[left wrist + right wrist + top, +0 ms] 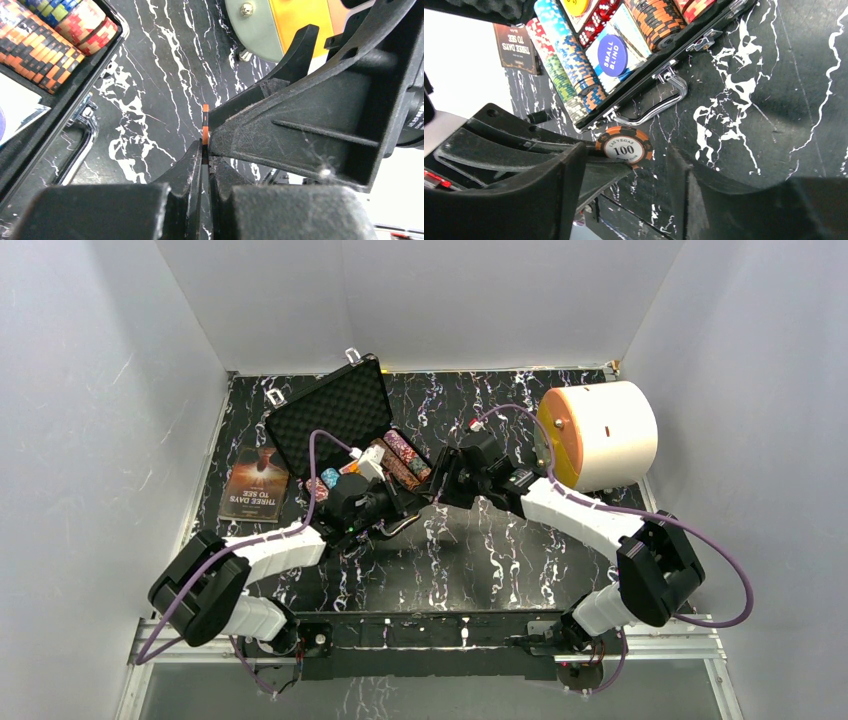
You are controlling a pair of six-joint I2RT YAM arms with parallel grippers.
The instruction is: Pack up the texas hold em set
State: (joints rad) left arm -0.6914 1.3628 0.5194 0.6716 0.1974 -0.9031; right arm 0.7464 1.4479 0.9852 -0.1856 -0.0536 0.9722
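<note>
Slip hazard: left gripper (205,150) pinching orange 100 chip (624,146) by its rim, near side of case (330,410); right gripper (628,169) spread around it, may nudge it loose

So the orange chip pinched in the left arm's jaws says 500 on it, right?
Not quite. The orange chip says 100, not 500. The right wrist view shows its face, with LAS VEGAS printed above the number. The rest is right: the left gripper has its jaws shut on that chip, seen edge-on in the left wrist view.
</note>
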